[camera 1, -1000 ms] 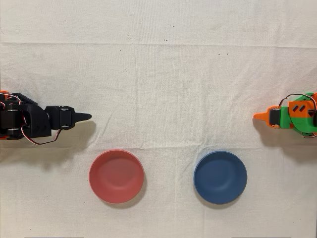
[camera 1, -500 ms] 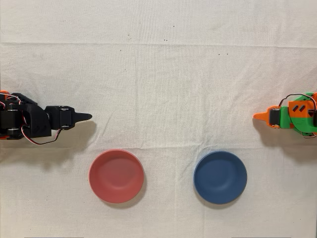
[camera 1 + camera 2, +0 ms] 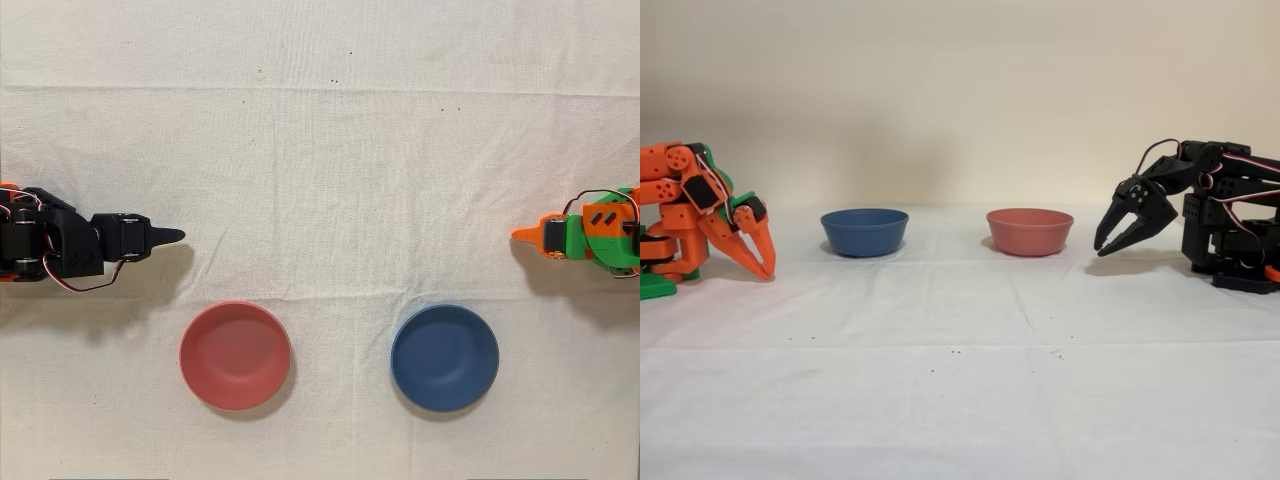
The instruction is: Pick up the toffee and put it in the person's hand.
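Nothing of the task can be judged done: no toffee or person's hand can be made out, so the toffee's place cannot be told. The gripper [image 3: 1108,243] is held slightly parted and empty, just beside the red bowl [image 3: 1029,230]. Two bowls are counted, red and blue [image 3: 864,230], and two arms, one orange and idle.

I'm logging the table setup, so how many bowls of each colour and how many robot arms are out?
Red bowl: 1
Blue bowl: 1
Black arm, gripper slightly open: 1
Orange arm, idle: 1
Total: 4
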